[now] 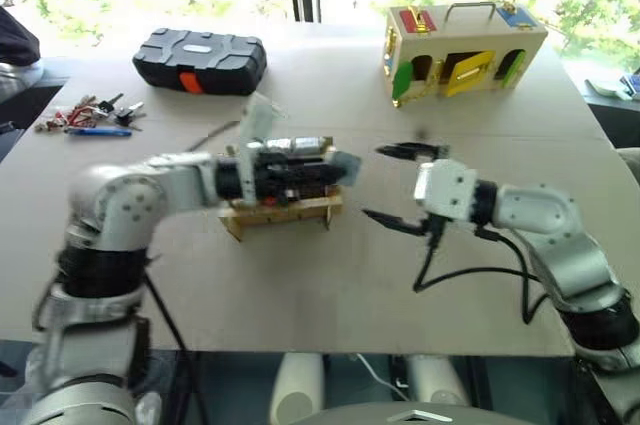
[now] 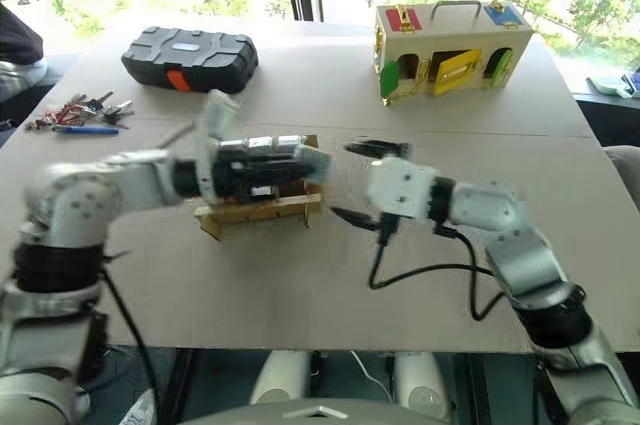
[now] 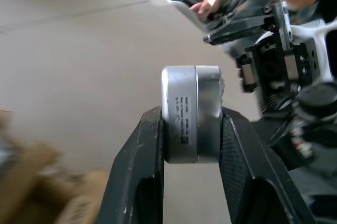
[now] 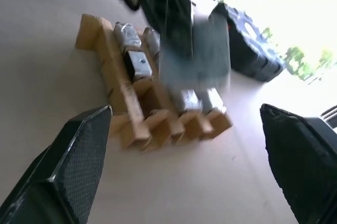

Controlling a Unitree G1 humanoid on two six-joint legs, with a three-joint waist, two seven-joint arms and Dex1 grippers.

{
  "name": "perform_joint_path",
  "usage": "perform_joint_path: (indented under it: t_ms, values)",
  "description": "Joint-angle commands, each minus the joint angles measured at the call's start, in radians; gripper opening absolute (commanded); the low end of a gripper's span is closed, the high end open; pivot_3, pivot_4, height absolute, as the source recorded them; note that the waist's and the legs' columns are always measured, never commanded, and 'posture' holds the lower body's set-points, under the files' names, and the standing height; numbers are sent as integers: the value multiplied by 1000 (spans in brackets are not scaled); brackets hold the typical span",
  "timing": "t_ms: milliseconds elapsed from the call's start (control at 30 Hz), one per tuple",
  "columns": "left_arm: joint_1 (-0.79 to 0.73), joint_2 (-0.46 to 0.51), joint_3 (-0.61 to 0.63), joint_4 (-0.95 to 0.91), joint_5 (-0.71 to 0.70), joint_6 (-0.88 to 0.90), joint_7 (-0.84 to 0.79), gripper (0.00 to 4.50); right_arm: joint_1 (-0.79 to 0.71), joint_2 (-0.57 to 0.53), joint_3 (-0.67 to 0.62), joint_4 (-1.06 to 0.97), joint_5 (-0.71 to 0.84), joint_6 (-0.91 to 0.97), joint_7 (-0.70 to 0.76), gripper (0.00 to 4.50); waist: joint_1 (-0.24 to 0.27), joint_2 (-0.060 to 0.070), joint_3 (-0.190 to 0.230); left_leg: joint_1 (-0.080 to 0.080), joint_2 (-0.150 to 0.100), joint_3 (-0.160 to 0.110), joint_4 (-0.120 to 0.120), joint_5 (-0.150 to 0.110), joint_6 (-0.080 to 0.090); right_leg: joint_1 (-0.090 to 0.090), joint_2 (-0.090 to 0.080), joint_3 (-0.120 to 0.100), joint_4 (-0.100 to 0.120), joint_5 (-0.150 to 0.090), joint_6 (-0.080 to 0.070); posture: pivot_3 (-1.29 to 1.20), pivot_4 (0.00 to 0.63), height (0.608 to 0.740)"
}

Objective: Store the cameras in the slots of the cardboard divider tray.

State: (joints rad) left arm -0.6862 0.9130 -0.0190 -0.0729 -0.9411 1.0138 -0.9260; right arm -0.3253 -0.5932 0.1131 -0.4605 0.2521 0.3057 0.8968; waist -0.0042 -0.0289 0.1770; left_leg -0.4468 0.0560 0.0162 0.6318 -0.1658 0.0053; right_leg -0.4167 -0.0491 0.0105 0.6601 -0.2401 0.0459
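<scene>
Left gripper is clamped tight on one of the cameras, hanging right over the cardboard divider tray mid-table. Right gripper sits at the tray's 3 o'clock, jaws spread wide, nothing in them. Several cameras already sit in the slots.

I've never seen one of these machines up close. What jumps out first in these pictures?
Most striking is the left gripper, clamped on a silver camera and held just above the cardboard divider tray at the middle of the table, where other cameras already sit in slots. Right beside it, the right gripper hangs wide open and empty. At the table's far edge stands a wooden box with coloured doors.
</scene>
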Motion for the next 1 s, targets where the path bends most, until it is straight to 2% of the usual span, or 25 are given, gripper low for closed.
perform_joint_path:
  t_ms: [33,100,233,533,800,1000]
  values:
    - [-87,21,-83,102,161,-165,-210,839,9,-20,-115,-60,183,57,49,4500,1,0,0,0,0,1,0,0,0,0,0,0,0,0,0,0,150,740]
    - [-136,26,-132,157,255,-232,-273,839,18,-45,-136,-58,213,65,73,4500,3,0,0,0,0,1,0,0,0,0,-1,0,-1,0,0,0,150,740]
    - [-271,23,-286,254,388,-200,-427,839,20,-72,-142,-43,241,66,91,4500,6,0,0,-2,0,0,0,0,0,-2,0,0,0,0,0,0,150,740]
    - [-385,-57,-428,458,640,-385,-624,839,34,-52,-101,-43,210,26,63,4500,5,0,0,-3,0,1,0,0,0,-4,1,1,0,0,1,0,150,740]
    - [-411,-134,-454,607,813,-592,-666,839,63,-48,-93,-79,197,26,25,4500,12,0,0,-4,0,1,1,0,0,-4,1,2,0,0,1,0,150,740]
    - [-435,-150,-475,647,893,-697,-688,839,72,-59,-99,-110,198,47,-2,4500,12,0,0,-4,0,1,1,0,0,-4,1,2,1,0,1,0,150,740]
